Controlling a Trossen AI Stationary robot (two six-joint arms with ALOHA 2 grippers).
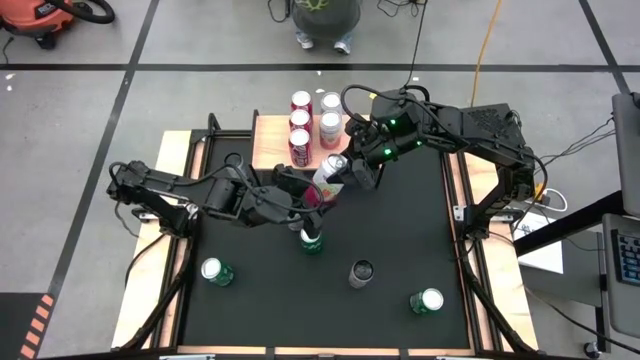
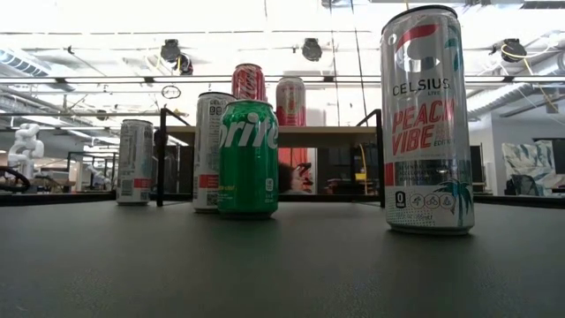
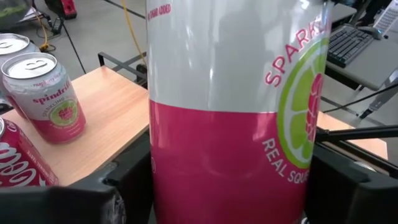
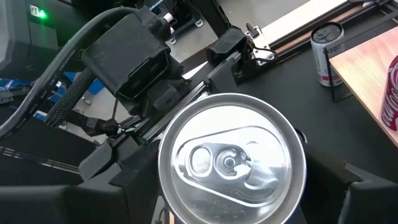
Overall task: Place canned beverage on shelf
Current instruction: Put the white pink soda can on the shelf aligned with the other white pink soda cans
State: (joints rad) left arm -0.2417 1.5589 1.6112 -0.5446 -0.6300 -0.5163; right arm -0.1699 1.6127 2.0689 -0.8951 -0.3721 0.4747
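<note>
Both grippers meet on one tall white-and-pink can (image 1: pixel 327 176), held tilted above the black mat (image 1: pixel 400 240) just beside the shelf (image 1: pixel 270 145). The right gripper (image 1: pixel 352 172) reaches in from the 2 o'clock side, and its wrist view looks straight down on the can's silver lid (image 4: pixel 231 163), with a dark finger on each side of the rim. These fingers are spread to the can's width and appear to press on it. The left gripper (image 1: pixel 305 192) comes from the 8 o'clock side. In its wrist view the can's body (image 3: pixel 230 112) fills the gap between its two dark fingers (image 3: pixel 74 202), which stand apart on either side of the lower pink band. Whether they actually touch the can I cannot tell.

The can sits at about 5 o'clock from the shelf's wooden top, near the middle of its front edge and not yet on it. Five cans (image 1: pixel 301 102) already stand on the shelf in two rows. On the mat stand a green can (image 1: pixel 312 238) just at 6 o'clock of the left gripper, another green can (image 1: pixel 216 271), a dark can (image 1: pixel 361 273) and a third green can (image 1: pixel 427 301).
</note>
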